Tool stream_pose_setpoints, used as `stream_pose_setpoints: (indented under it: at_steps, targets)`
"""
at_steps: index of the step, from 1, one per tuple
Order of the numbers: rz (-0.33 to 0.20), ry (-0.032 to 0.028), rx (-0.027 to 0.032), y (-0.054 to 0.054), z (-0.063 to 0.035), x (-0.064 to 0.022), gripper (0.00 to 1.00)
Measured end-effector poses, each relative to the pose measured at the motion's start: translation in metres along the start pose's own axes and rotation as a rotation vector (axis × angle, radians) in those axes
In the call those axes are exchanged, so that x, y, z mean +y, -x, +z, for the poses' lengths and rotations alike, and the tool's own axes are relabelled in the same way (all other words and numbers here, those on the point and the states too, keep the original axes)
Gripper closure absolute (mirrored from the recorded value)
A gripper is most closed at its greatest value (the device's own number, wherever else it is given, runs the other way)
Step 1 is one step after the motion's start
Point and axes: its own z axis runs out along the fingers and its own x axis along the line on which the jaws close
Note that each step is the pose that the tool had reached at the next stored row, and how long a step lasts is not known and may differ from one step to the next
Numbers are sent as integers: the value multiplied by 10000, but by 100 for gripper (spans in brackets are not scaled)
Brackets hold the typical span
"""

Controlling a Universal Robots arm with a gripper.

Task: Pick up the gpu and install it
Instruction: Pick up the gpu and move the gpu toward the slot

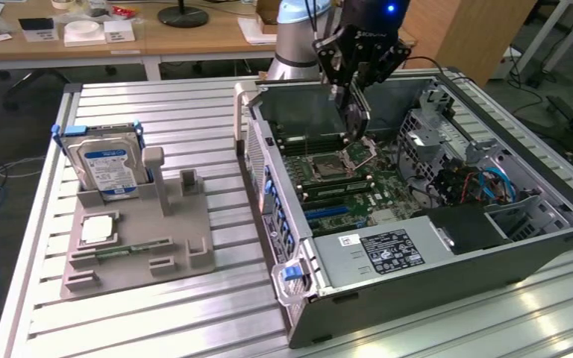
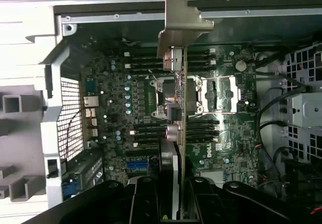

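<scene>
The black gripper [image 1: 352,83] has its jaws clamped on the gpu [image 1: 355,123], a thin, flat dark card with a pale metal end bracket (the gpu [image 2: 182,118] shows edge-on from the wrist). The card hangs upright over the green motherboard [image 1: 351,190] inside the open grey metal computer case [image 1: 284,186]. Well apart, a boxy silver hard drive [image 1: 107,168] stands in a grey plastic holder [image 1: 157,246] on the slatted aluminium table [image 1: 167,112].

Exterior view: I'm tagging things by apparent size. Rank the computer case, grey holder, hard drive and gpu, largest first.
1. computer case
2. grey holder
3. hard drive
4. gpu, edge-on and farther off, so third versus fourth is unsure.
</scene>
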Motion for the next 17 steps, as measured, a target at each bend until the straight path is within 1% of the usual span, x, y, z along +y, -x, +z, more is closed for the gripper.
stream_pose_setpoints:
  at_steps: [5, 6, 7, 9, 10, 14, 15, 17]
  targets:
    - [-3, -188, -13, 44, 10, -11, 72]
    - [-4, -212, -15, 57, 13, -13, 72]
    - [-4, -226, -16, 86, 17, -14, 72]
    - [-2, -230, -16, 169, 29, -12, 72]
    - [-5, -230, -16, 251, 39, -7, 72]
    - [-3, -230, -17, 432, 59, 4, 72]
    - [-5, -229, -16, 454, 60, 6, 72]
    - [-4, -229, -16, 455, 60, 6, 72]
